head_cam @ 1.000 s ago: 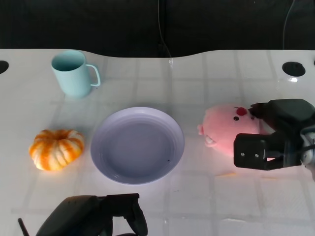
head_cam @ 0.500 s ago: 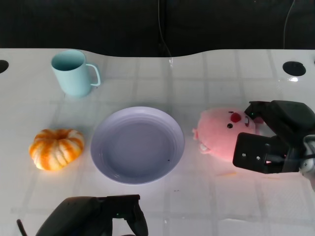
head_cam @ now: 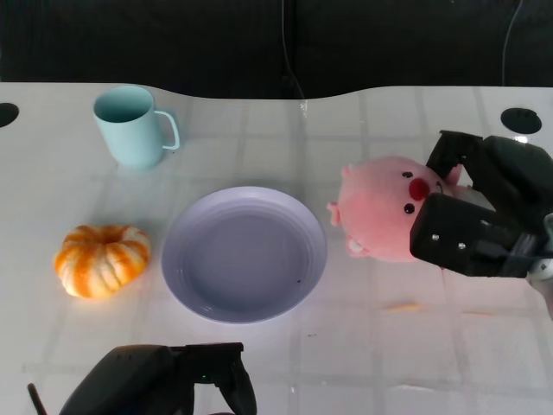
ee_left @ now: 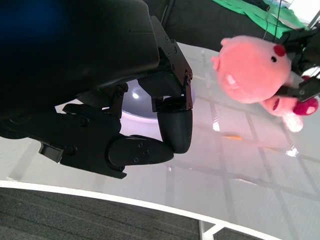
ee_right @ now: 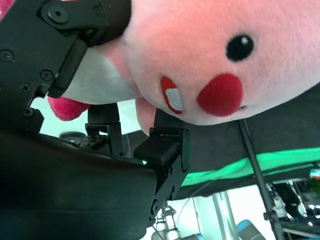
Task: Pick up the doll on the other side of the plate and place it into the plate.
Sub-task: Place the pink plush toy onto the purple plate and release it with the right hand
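The right hand (head_cam: pixel 479 212) grips the pink doll (head_cam: pixel 380 220) in its fingers, lifted beside the plate (head_cam: pixel 186 281). The left hand (head_cam: pixel 164 389) rests curled, holding nothing.

1. A pale blue-green ceramic mug (head_cam: pixel 131 125) stands upright on the glossy white worktop (head_cam: pixel 259 138), toward its far left, handle pointing right.
2. A small orange-and-white striped ribbed pumpkin (head_cam: pixel 101 260) sits on the left of the worktop, nearer than the mug and well apart from it.
3. A black curtain (head_cam: pixel 173 39) hangs behind the far edge.
4. Round black holes (head_cam: pixel 522 120) mark the far corners.
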Tool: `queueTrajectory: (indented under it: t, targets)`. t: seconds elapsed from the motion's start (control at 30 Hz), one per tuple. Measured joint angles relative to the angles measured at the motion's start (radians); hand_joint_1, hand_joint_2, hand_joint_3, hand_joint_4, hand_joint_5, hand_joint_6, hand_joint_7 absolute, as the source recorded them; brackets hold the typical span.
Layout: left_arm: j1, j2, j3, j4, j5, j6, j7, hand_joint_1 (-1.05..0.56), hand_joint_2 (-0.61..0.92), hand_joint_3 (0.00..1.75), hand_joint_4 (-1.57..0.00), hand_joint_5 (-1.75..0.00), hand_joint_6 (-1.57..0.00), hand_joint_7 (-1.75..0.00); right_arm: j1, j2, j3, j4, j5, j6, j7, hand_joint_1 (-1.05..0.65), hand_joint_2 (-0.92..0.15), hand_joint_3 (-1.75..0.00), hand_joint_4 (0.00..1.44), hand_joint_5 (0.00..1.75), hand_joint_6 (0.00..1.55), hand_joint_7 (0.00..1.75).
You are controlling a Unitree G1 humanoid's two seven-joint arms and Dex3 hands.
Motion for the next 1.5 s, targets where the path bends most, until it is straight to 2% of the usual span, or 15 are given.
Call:
queueTrajectory:
  t: [0.23,0.4,0.73,0.9,1.23,1.3,1.33,1.37,1.4,1.5]
  targets:
    - [-0.007,0.000,-0.002,0.017,0.000,-0.004,0.000,-0.33,0.92,0.36,-0.64,-1.65,-0.64,-1.22,-0.003,0.002,-0.023,-0.057,0.019,-0.008,0.039,-0.19,-0.31,-1.37,0.93,1.75,0.75,1.75]
    - [-0.015,-0.006,-0.010,0.025,0.001,-0.004,0.001,-0.32,0.92,0.36,-0.63,-1.67,-0.64,-1.22,-0.051,0.021,-0.021,-0.058,0.028,-0.042,0.058,-0.18,-0.32,-1.35,0.95,1.75,0.76,1.75]
    - [-0.037,-0.021,-0.031,0.055,0.022,-0.007,0.010,-0.33,0.92,0.36,-0.65,-1.66,-0.64,-1.23,-0.179,0.150,0.036,-0.037,0.028,-0.036,0.127,-0.17,-0.31,-1.34,0.96,1.75,0.75,1.74]
    - [-0.037,-0.037,-0.043,0.055,0.028,0.000,0.010,-0.33,0.92,0.36,-0.64,-1.65,-0.64,-1.23,-0.231,0.209,0.087,0.032,0.013,-0.067,0.122,-0.22,-0.39,-1.17,0.92,1.75,0.74,1.74]
    - [-0.035,-0.051,-0.049,0.049,0.043,0.012,0.010,-0.32,0.92,0.37,-0.64,-1.63,-0.64,-1.23,-0.268,0.324,0.141,0.178,-0.005,-0.101,0.107,-0.19,-0.44,-1.07,0.92,1.75,0.72,1.75]
    - [-0.034,-0.054,-0.049,0.049,0.043,0.015,0.010,-0.33,0.92,0.37,-0.64,-1.63,-0.64,-1.23,-0.268,0.337,0.141,0.194,-0.004,-0.107,0.106,-0.18,-0.46,-1.01,0.90,1.75,0.73,1.61]
    - [-0.033,-0.055,-0.049,0.048,0.043,0.016,0.010,-0.32,0.92,0.37,-0.64,-1.63,-0.64,-1.23,-0.268,0.342,0.141,0.201,-0.002,-0.108,0.107,-0.19,-0.48,-0.96,0.86,1.74,0.77,1.36]
    - [-0.032,-0.056,-0.049,0.048,0.043,0.018,0.010,-0.32,0.92,0.37,-0.64,-1.63,-0.64,-1.23,-0.268,0.346,0.141,0.205,0.002,-0.107,0.110,-0.20,-0.49,-0.94,0.84,1.72,0.80,1.24]
    - [-0.032,-0.057,-0.049,0.048,0.043,0.019,0.010,-0.32,0.92,0.37,-0.64,-1.64,-0.64,-1.23,-0.268,0.349,0.141,0.207,0.010,-0.106,0.115,-0.20,-0.50,-0.92,0.83,1.71,0.82,1.16]
    - [-0.032,-0.057,-0.050,0.048,0.043,0.022,0.010,-0.32,0.92,0.37,-0.64,-1.64,-0.64,-1.23,-0.268,0.353,0.140,0.209,0.015,-0.105,0.126,-0.20,-0.51,-0.91,0.83,1.71,0.83,1.10]
